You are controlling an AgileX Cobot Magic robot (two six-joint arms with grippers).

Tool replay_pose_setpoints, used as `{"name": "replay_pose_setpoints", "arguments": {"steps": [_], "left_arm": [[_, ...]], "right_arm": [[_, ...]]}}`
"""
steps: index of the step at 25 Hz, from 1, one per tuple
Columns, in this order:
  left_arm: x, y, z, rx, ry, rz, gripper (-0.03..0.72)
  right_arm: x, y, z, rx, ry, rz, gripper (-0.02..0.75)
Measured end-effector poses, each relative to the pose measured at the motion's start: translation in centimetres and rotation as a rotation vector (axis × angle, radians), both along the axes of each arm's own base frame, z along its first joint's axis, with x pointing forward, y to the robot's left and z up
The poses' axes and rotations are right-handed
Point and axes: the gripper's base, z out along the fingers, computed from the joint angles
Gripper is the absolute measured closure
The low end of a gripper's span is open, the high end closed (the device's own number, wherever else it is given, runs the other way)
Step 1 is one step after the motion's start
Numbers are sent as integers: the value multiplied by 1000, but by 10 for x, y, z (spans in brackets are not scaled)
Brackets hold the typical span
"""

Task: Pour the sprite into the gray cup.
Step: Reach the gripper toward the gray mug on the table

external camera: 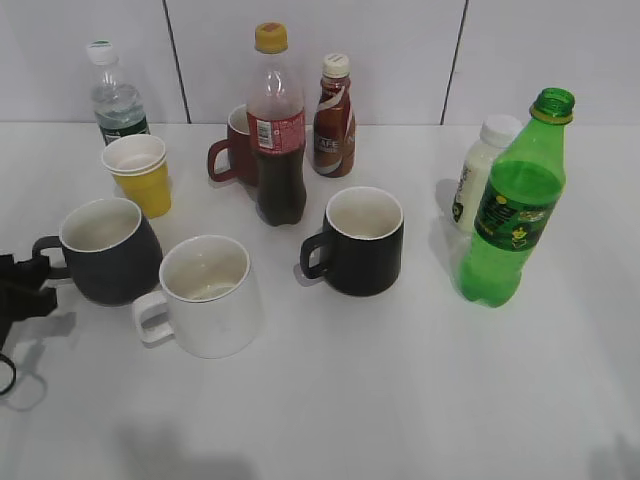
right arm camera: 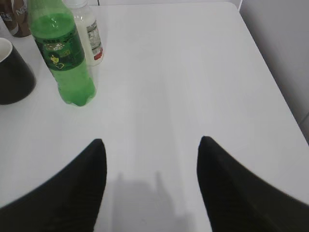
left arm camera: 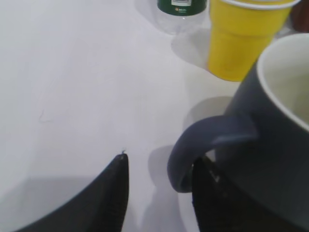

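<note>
The sprite (external camera: 510,210) is a tall green bottle with a green cap, standing upright at the right of the table. It also shows at the upper left of the right wrist view (right arm camera: 65,58). The gray cup (external camera: 108,250) stands empty at the left, its handle pointing left. My left gripper (external camera: 35,275) is at that handle. In the left wrist view the gray cup (left arm camera: 270,145) fills the right side, and the left gripper (left arm camera: 159,162) is open with the handle loop between its fingers. My right gripper (right arm camera: 150,140) is open and empty, well short of the sprite; it is out of the exterior view.
A white mug (external camera: 205,295) and a black mug (external camera: 362,240) stand between the cup and the sprite. Behind are a cola bottle (external camera: 277,130), a dark red mug (external camera: 235,150), a coffee bottle (external camera: 333,115), a yellow cup (external camera: 140,175), a water bottle (external camera: 115,100) and a small white bottle (external camera: 482,170).
</note>
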Motion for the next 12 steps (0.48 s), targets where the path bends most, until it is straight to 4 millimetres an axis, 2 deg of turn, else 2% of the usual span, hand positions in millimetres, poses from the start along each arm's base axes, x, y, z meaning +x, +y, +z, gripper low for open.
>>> {"name": "replay_pose_setpoints", "arguments": {"steps": [6, 12], "left_arm": [[1, -1, -24, -8, 34, -13, 370], [3, -4, -25, -12, 29, -48, 377]], "right_arm": [[0, 0, 0, 0, 0, 0, 290], [0, 0, 0, -2, 0, -1, 290]]}}
